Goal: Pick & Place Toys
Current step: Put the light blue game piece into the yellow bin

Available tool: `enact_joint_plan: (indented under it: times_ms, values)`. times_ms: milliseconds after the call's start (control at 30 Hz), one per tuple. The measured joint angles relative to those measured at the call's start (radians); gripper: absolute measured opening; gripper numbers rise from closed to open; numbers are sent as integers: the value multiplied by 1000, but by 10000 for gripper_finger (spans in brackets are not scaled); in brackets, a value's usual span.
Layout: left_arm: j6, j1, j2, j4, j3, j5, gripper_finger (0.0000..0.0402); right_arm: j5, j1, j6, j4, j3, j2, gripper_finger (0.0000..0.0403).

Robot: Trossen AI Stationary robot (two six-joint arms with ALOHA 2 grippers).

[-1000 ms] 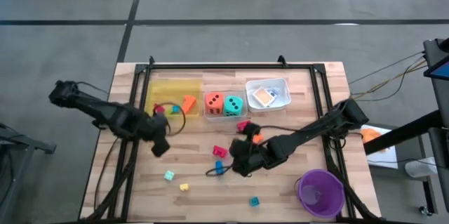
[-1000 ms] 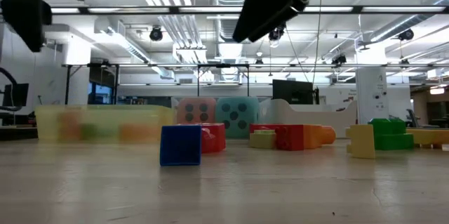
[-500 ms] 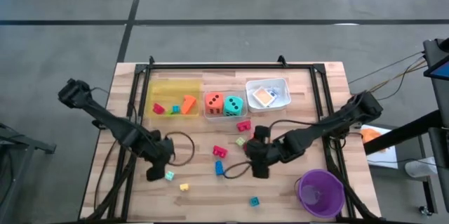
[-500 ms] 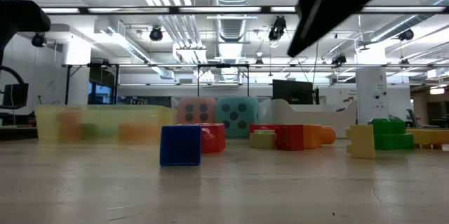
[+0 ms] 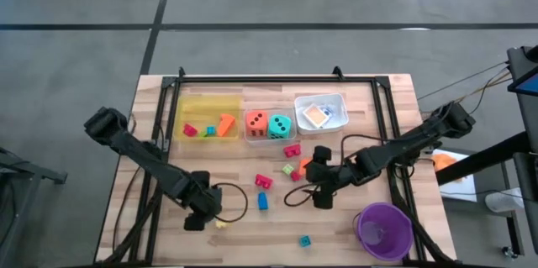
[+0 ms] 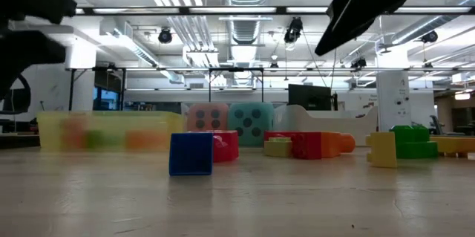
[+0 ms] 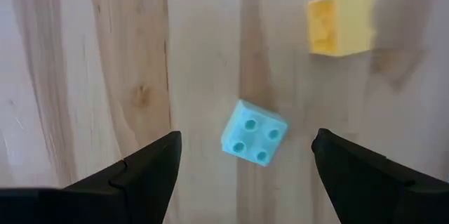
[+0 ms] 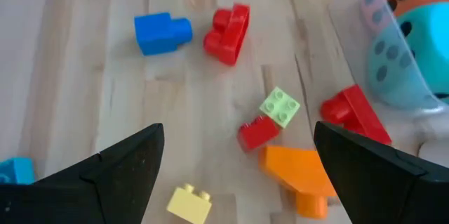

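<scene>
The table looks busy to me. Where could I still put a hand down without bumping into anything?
Bare wood on the table lies right of the white tray, and along the near edge between the teal block and the yellow block. The middle is crowded: loose blocks such as the blue block, with the right gripper above them. The left gripper hangs over the near left.
</scene>
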Motion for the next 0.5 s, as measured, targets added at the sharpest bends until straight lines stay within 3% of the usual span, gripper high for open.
enact_joint_plan:
  times_ms: [300,500]
  values:
    - [65,-60,85,54,0,19,320,1,0,-3,32,-20,-13,364]
    - [79,-87,81,76,0,-92,320,0,0,-3,36,-14,-13,364]
